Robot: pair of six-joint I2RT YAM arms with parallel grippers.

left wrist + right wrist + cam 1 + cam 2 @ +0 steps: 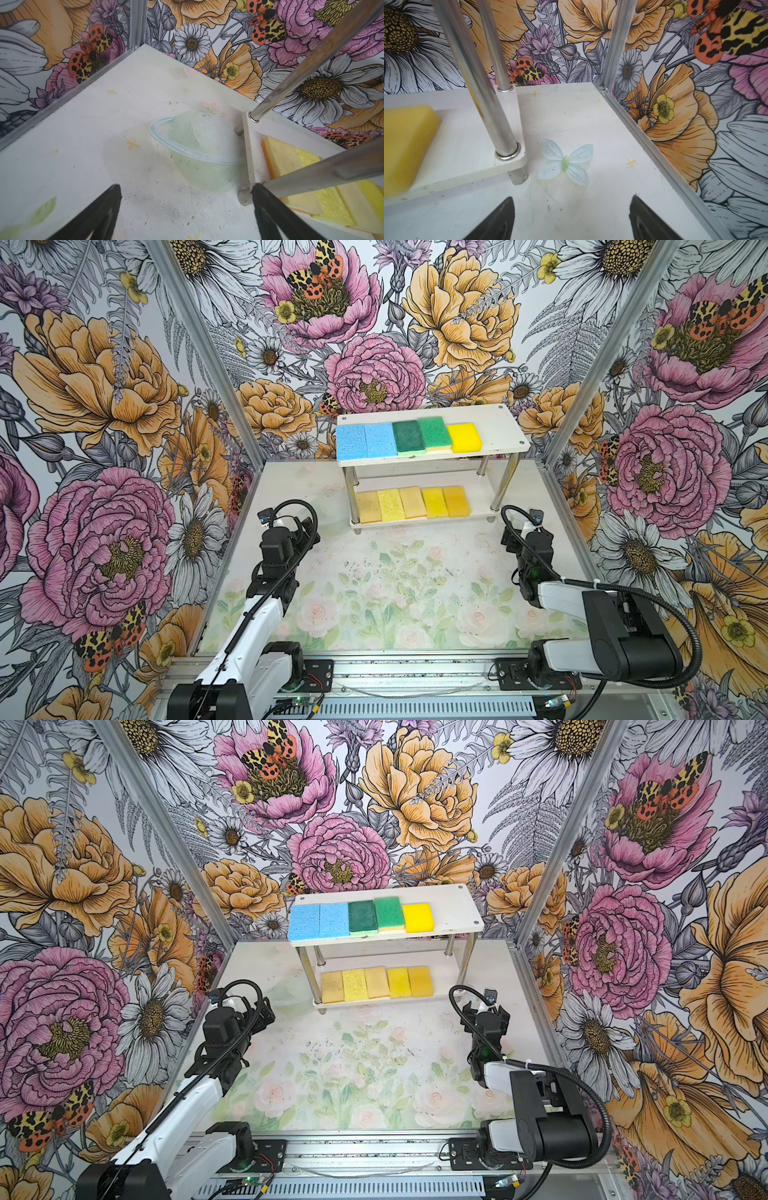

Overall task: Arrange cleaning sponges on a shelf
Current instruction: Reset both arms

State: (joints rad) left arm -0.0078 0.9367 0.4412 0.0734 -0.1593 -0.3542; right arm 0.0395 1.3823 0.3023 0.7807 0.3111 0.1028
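Left wrist view: left claw (187, 187) spread to its widest, nothing between the fingers, poised over the pale surface (83, 145) and its faded printed bowl (197, 149). Just beside one fingertip (259, 193), a foot of the shelf (248, 149); touching or apart, cannot tell. On the lower board, a tan sponge (284, 160) and a porous yellow sponge (307, 156), edge to edge, partly behind a chrome post (291, 81).

Right wrist view: right claw (572, 198) wide open as well, gripping nothing, above bare surface with a printed pale-blue butterfly (565, 164). Near it, the shelf's other end, and flat on its lower board a deep yellow sponge (404, 143), apart from the near post.

Both top views: shelf at the far edge of the surface, just before the flowered back wall (374, 323). Along the upper board, from the left arm's side: blue sponges (351, 442), two of them, then green-topped sponges (435, 433), two again, then a bright yellow sponge (464, 438), all flat and side by side; beyond that, bare board toward the right arm's side. Along the lower board, a row of five yellow and tan sponges (377, 982), flat, side by side. Both claws short of the shelf's front, left claw near its left end, right claw near its right end, each apart from the sponges.
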